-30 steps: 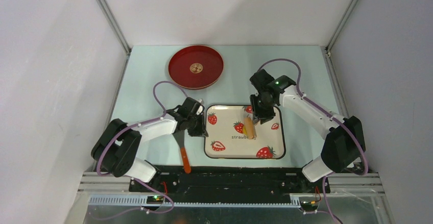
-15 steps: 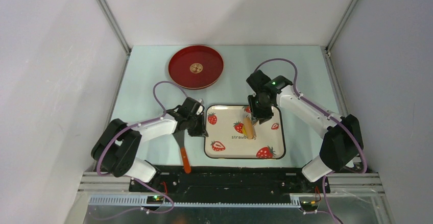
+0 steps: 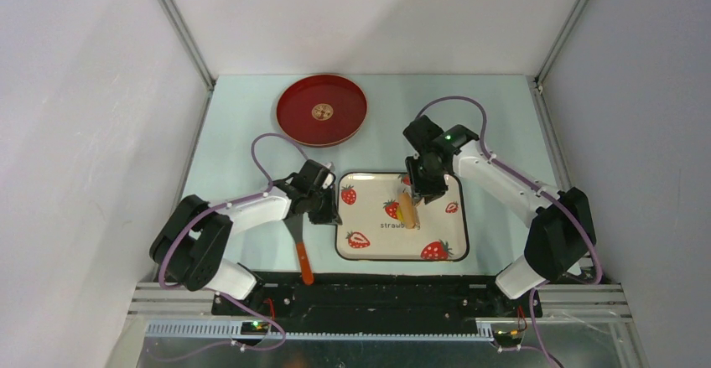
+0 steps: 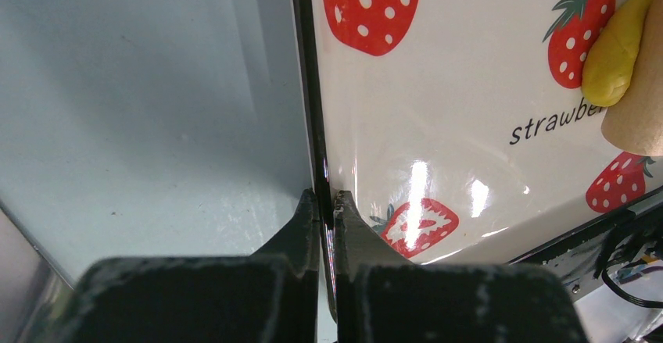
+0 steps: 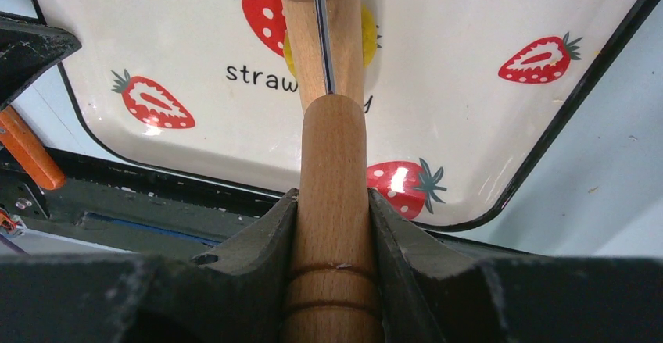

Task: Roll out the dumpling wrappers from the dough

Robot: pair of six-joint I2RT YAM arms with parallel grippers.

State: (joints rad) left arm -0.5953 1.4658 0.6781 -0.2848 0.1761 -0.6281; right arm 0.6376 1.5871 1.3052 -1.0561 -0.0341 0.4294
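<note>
The yellow dough (image 5: 370, 33) lies on the white strawberry tray (image 3: 436, 225), pressed under the wooden rolling pin (image 5: 321, 30); it also shows in the left wrist view (image 4: 614, 54). My right gripper (image 5: 332, 196) is shut on the rolling pin's handle (image 3: 408, 209), over the tray's middle (image 3: 417, 190). My left gripper (image 4: 327, 198) is shut on the tray's black left rim (image 4: 306, 85), at the tray's left edge in the top view (image 3: 333, 212). A small round gold emblem is printed in the middle of the red plate (image 3: 295, 121).
An orange-handled scraper (image 3: 303, 259) lies on the table left of the tray, just below my left gripper. The red plate stands at the back left. The enclosure's walls and metal frame ring the pale table (image 3: 495, 116).
My right arm has shifted slightly to the left with the rolling pin still on the dough. The left gripper and the tray have not moved.
</note>
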